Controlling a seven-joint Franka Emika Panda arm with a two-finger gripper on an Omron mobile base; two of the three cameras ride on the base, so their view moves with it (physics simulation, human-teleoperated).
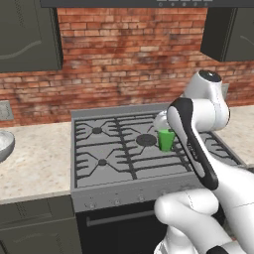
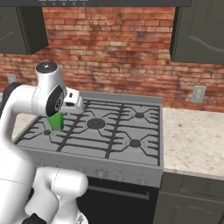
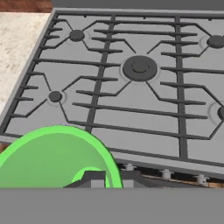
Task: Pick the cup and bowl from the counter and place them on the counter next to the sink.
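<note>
My gripper (image 3: 113, 178) is shut on the rim of the bright green cup (image 3: 48, 157), with one dark finger inside the cup and the other outside. The cup (image 1: 166, 140) hangs upright in front of the grey stove, short of its front edge, below my hand. In the right base view the cup (image 2: 56, 121) shows partly behind my arm. The silvery-grey bowl (image 1: 4, 144) stands on the beige counter (image 1: 34, 158) at the far left edge of the left base view. The sink is out of view.
The gas stove (image 1: 119, 149) with dark grates lies between two stretches of counter; the right one (image 2: 192, 140) runs up to the brick wall. Dark cabinets hang above both sides. My own arm (image 1: 193, 144) crosses the stove's right half.
</note>
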